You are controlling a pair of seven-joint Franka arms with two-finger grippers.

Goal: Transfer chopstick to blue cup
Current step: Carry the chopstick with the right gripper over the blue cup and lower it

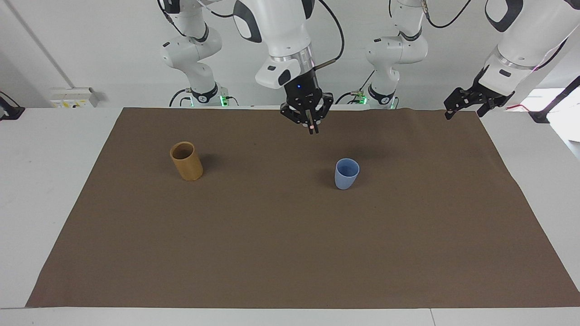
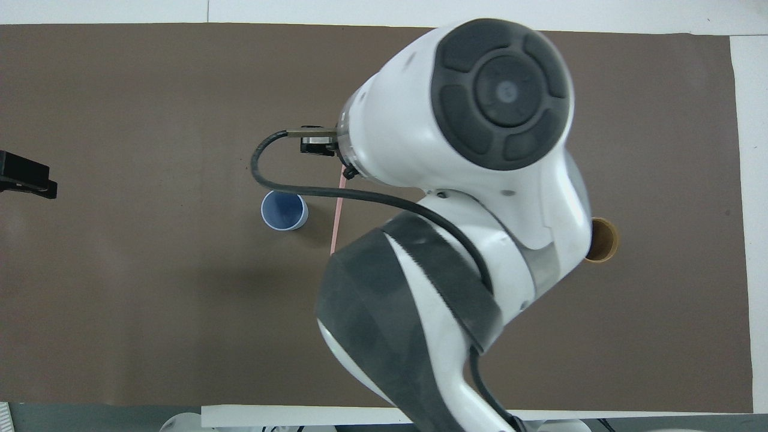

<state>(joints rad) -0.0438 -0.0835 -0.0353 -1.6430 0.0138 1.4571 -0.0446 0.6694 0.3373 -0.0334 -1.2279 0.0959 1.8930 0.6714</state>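
Scene: two robot arms at a worktop (image 1: pixel 27 190) spread with a brown mat (image 1: pixel 290 253), mid-transfer.

Right pincer (image 1: pixel 311 128): upper centre of the facing view, up in the air over the mat, clamped shut on a pink chopstick (image 2: pixel 336 219).

Chopstick: in the overhead view its free length shows just beside the blue cup (image 2: pixel 284 211), running down the frame from under the arm's bulk; in the facing view only its tip (image 1: pixel 311 130) peeks out below the fingertips. Its long axis looks nearly level, pointing toward the robots.

Blue cup: stands upright on the mat, right of centre in the facing view (image 1: pixel 347 173), mouth open and nothing inside.

Key relation: the cup lies lower and to the right of the pincer in the facing view, toward the left arm's end; the stick's lower end has yet to come over the rim.

Left pincer (image 1: pixel 466 103): upper right of the facing view, waiting at the mat's corner, fingers apart, holding nothing.

Wooden holder (image 1: pixel 186 160): left of centre in the facing view, upright, no stick in it.

Judgement: the carry looks close to its end; a short sideways shift, then a lowering, seems to remain.
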